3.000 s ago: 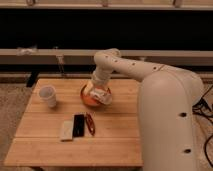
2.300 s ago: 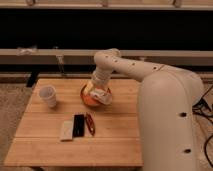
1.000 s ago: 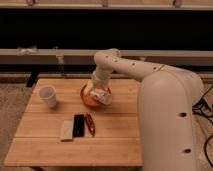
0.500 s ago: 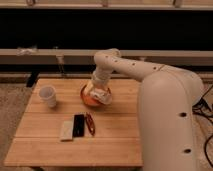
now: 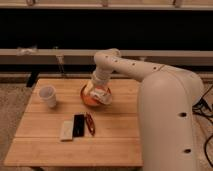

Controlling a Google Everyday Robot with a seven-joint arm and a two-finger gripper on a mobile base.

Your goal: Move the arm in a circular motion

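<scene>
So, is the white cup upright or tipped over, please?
Upright: the cup stands on the table with its open mouth up. The gripper is over the orange bowl.

Matt wood table (image 5: 116, 146), smooth plastic arm (image 5: 131, 68) (cream) w/ pincer (image 5: 100, 93) over bowl (image 5: 86, 101)

Wooden table (image 5: 116, 146) holds white cup (image 5: 48, 96), orange bowl (image 5: 88, 102) under the pincer (image 5: 100, 93), and three small items (image 5: 78, 125).

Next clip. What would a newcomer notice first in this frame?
The huge cream-white arm fills the right side and bends back over the wooden table. Its gripper sits in or just above an orange bowl at mid-table. A white cup stands at the left, and a pale block, a black flat object and a red item lie nearer the front.
</scene>
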